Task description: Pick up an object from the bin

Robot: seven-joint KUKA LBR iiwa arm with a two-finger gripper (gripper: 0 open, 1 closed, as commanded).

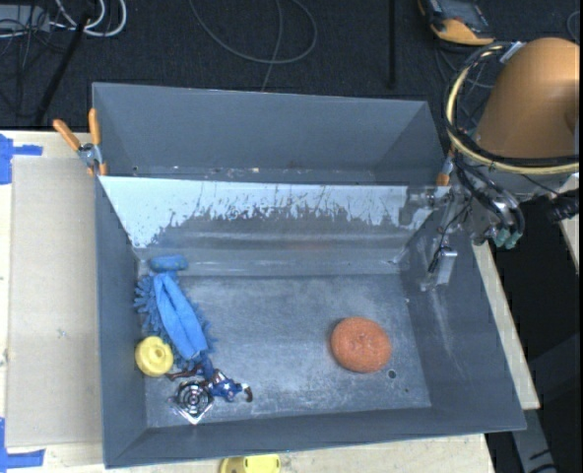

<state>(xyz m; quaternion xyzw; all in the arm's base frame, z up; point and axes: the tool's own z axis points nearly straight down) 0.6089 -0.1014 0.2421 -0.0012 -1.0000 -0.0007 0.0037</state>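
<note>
So the gripper [435,264] hangs up by the right-hand wall of the bin [272,146], close to the far right corner. I honestly can't tell from this angle if it's open or closed. I don't see anything in it.

Closest thing to it is a round orange-red scrubby pad [360,345], lying flat on the bin floor. From the gripper it sits toward the near side and a bit left, with bare floor all round it, apart from everything else. That offset is what the next move turns on, I'd say: come toward the near side, a touch left, then down. The pad is round, so it has no long axis and doesn't point anywhere, and wrist angle shouldn't matter much.

Well off to the gripper's left is the rest of the stuff. There's a blue floppy duster-like thing [173,308] whose long axis runs slantwise, far-left end to near-right end. A yellow round piece [155,356] is right beside it, and a small shiny blue-and-metal bit [198,394] lies at its near end. Those are bunched together, so they look like the harder pick.
</note>
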